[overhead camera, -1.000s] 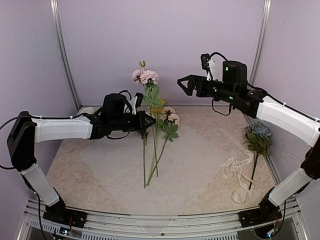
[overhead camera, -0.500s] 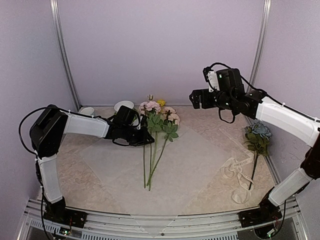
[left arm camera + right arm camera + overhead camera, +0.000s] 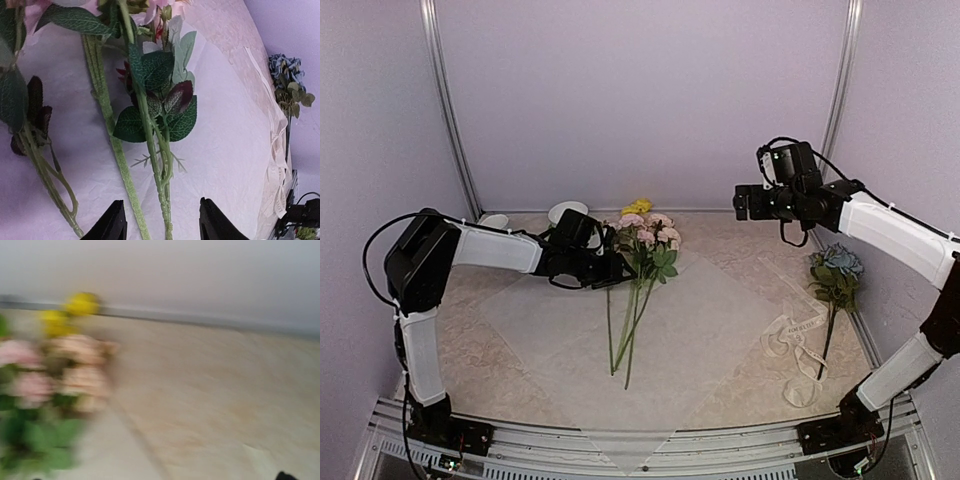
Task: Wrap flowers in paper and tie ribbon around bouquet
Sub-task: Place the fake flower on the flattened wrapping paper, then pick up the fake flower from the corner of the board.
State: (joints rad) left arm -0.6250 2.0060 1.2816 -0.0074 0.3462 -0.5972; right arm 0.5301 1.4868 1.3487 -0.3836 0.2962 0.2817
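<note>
Left arm [image 3: 495,248] stretched low and inward, right arm [image 3: 890,225] held high
The left arm bends at the elbow and lies nearly level, wrist toward the middle, the left jaws parted with a clear gap between the fingertips [image 3: 114,222]; the right arm folds inward above its base, wrist level, the right jaws spread wide

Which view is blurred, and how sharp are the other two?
Right wrist view: heavily smeared, the flowers only colour blobs. Left wrist view: sharp, leaf veins and paper wrinkles clear. Top view: sharp, evenly lit, faint shadows only.
</note>
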